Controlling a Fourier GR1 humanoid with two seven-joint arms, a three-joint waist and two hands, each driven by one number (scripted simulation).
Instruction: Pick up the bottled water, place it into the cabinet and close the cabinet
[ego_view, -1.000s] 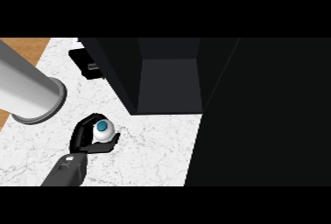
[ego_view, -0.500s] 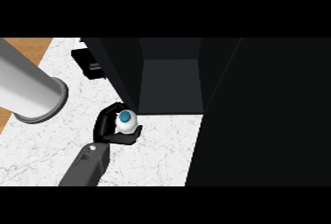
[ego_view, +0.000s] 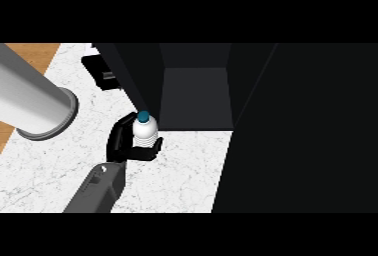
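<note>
Fingers (ego_view: 118, 142) of the left hand (ego_view: 127, 145) curl around the bottle (ego_view: 145, 129) at centre-left of the frame, its blue cap (ego_view: 143, 116) tipped toward the open cabinet (ego_view: 196, 97) just ahead. White marble counter (ego_view: 52, 165) lies beneath. At upper left, a grey cylinder stands on the counter, a separate black object beside the cabinet's edge.

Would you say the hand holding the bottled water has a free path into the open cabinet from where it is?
Probably yes. The hand holds the bottled water right at the cabinet opening, and nothing shows between them; its dark interior looks unobstructed.
</note>
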